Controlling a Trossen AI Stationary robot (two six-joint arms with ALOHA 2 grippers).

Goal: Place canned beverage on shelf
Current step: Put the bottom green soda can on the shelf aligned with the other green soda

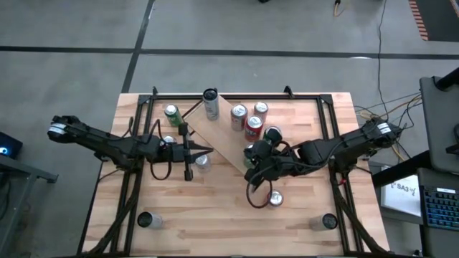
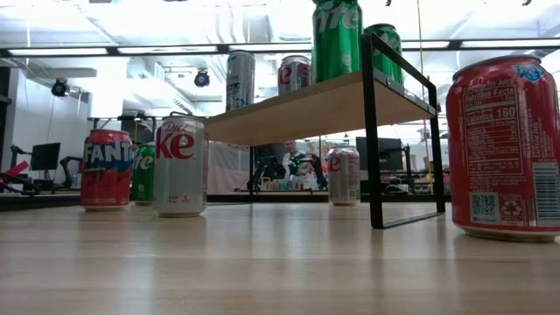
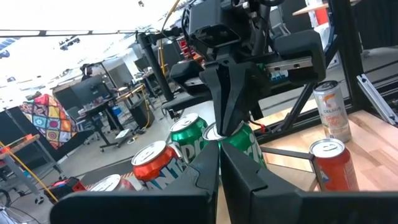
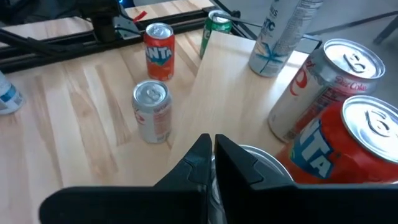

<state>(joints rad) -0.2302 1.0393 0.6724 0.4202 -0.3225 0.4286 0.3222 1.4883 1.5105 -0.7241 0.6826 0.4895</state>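
The shelf (image 1: 221, 140) is a light-wood board standing slantwise on the table's far middle. Several cans stand upright on it, among them a tall pale can (image 1: 210, 104), red cans (image 1: 252, 127) and a green Sprite can (image 3: 244, 148). My right gripper (image 3: 225, 123) is shut, and its tips come down onto that green can's top. My left gripper (image 3: 219, 169) is shut and level at the shelf's left side (image 1: 206, 150). It points toward the cans and holds nothing. My right gripper has its shut fingertips (image 3: 222, 119) on the green Sprite can's silver top (image 3: 212, 132), close to the rim. The fingers slant down from above and from the table's right. The can stands upright on the shelf, beside a red Fanta can (image 4: 329, 146).
On the tabletop stand a Fanta can (image 4: 158, 43), a silver can (image 4: 152, 112) and a green can (image 4: 214, 23) left of the shelf. A can (image 1: 275, 199) stands near the right arm. Two more stand at the near corners (image 1: 147, 220) (image 1: 327, 222). Black rails frame the table.
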